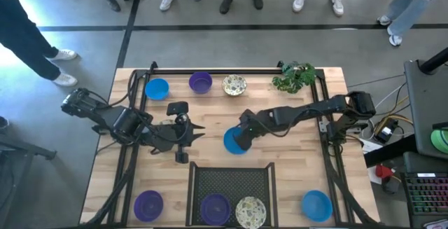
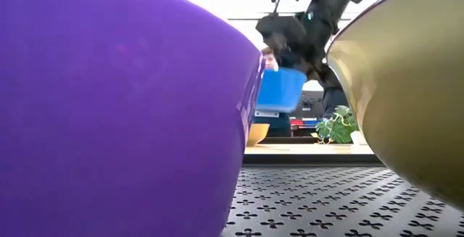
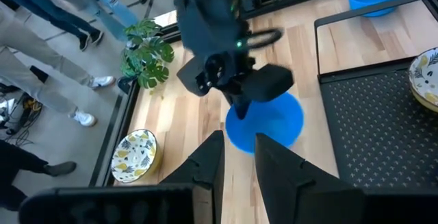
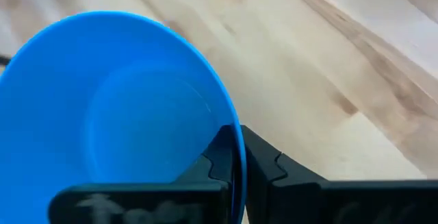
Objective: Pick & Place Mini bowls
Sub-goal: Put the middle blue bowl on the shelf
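Observation:
My right gripper [image 1: 241, 132] is shut on a bright blue mini bowl [image 1: 234, 142] over the table's middle, just beyond the black mesh tray [image 1: 231, 180]. In the low view this blue bowl [image 2: 279, 90] hangs tilted in the air. My left gripper [image 1: 198, 134] is open and empty, a little to the left of it. The other blue bowl [image 1: 157, 88], a purple bowl [image 1: 200, 82] and a speckled cream bowl [image 1: 234, 85] sit along the far edge. Another purple bowl [image 1: 214, 208] and speckled bowl [image 1: 250, 211] lie in the tray. My right gripper holds the blue bowl by its rim [image 4: 237, 157], pinched with one finger [image 4: 217, 157] inside the bowl and the other finger [image 4: 267, 166] outside. The fingers come from above, slanting from the table's right. The bowl is lifted clear of the table and tilted.
A purple bowl [image 1: 148, 204] and a blue bowl [image 1: 316, 204] sit on the wood left and right of the tray at the near edge. A leafy plant [image 1: 294, 77] stands at the far right corner. People's legs show beyond the far edge.

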